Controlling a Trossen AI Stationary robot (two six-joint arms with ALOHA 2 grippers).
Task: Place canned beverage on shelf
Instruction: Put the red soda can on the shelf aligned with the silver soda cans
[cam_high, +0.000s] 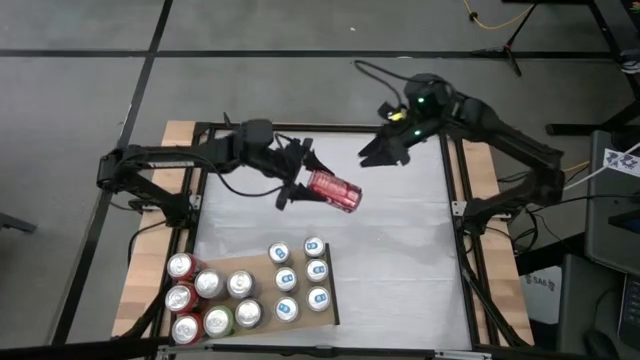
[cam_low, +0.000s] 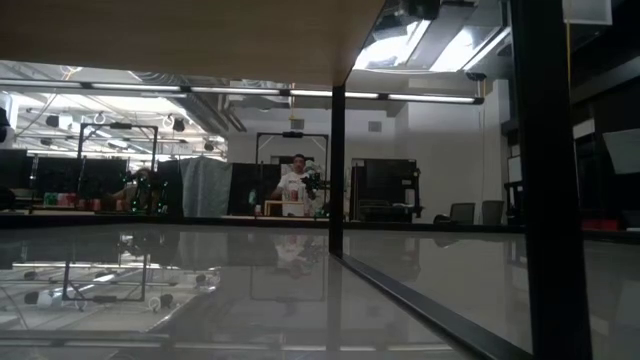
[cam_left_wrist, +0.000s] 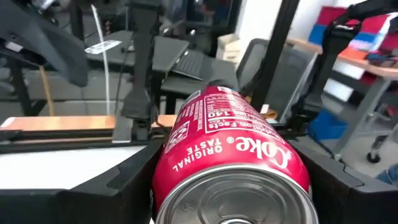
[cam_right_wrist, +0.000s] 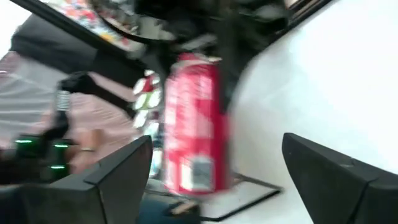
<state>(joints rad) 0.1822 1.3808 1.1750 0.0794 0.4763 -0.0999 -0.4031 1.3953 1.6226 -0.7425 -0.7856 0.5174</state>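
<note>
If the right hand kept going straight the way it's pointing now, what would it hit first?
Most likely the red Coke can that the left hand holds above the table. The right hand is open and empty, and its wrist view has the can centred ahead between its fingers; how far off is unclear.

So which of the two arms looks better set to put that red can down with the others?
The left one, probably. Its gripper already holds the red can above the table, closer to the shelf with its rows of cans. The right gripper is open, empty and farther away.
</note>
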